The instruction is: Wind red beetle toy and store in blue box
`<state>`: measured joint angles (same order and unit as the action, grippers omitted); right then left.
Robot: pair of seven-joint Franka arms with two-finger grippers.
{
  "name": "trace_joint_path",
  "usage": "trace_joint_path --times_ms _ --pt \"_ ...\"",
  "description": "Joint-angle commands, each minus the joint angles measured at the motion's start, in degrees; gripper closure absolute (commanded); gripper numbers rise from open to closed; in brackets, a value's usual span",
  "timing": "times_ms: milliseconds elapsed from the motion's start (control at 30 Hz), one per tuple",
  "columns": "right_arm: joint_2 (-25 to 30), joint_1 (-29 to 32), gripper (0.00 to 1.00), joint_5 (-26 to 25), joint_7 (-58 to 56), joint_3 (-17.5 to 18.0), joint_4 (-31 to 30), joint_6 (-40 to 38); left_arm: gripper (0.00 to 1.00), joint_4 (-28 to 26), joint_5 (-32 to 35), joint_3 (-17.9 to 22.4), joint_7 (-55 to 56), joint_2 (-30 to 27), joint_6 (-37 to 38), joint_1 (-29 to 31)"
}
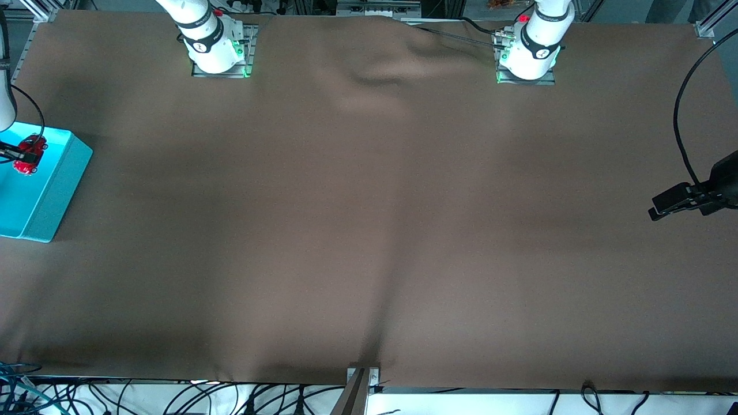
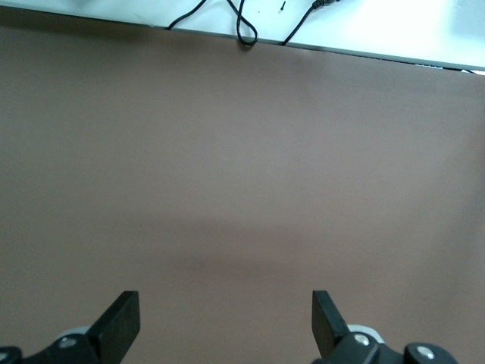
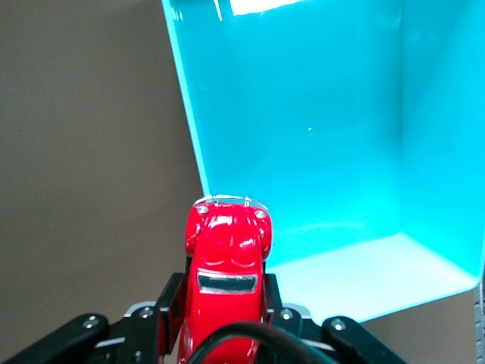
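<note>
The red beetle toy point(image 1: 27, 154) is held in my right gripper point(image 1: 17, 153), up in the air over the blue box point(image 1: 57, 184) at the right arm's end of the table. In the right wrist view the fingers point(image 3: 170, 299) press both sides of the toy point(image 3: 227, 265), and the box's cyan interior point(image 3: 318, 136) lies below it. My left gripper point(image 1: 671, 203) is open and empty over the bare brown cloth at the left arm's end of the table; its two black fingers point(image 2: 121, 322) stand wide apart in the left wrist view.
A brown cloth point(image 1: 369, 230) covers the table, with a fold near the middle of the robots' side. Cables point(image 2: 242, 26) hang along the table's edge nearest the front camera. A black cable point(image 1: 683, 115) loops above the left gripper.
</note>
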<state>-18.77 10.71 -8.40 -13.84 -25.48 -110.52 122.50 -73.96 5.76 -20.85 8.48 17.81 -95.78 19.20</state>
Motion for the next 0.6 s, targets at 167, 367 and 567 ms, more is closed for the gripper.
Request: trace_joint_path --times_ms 167,367,567 --pt "-6.89 7.39 1.0 -0.04 -9.36 1.66 7.24 0.02 0.0 1.63 -1.19 0.19 -1.36 0.65 0.94 -0.04" --pt "-8.3 9.06 1.0 0.05 -10.85 1.75 7.6 2.57 0.0 1.63 -1.19 0.1 -1.36 0.65 0.94 -0.13" --pt "-11.02 10.47 1.0 0.23 -13.31 1.84 7.6 6.26 0.0 1.63 -1.19 0.1 -1.27 0.65 0.94 -0.13"
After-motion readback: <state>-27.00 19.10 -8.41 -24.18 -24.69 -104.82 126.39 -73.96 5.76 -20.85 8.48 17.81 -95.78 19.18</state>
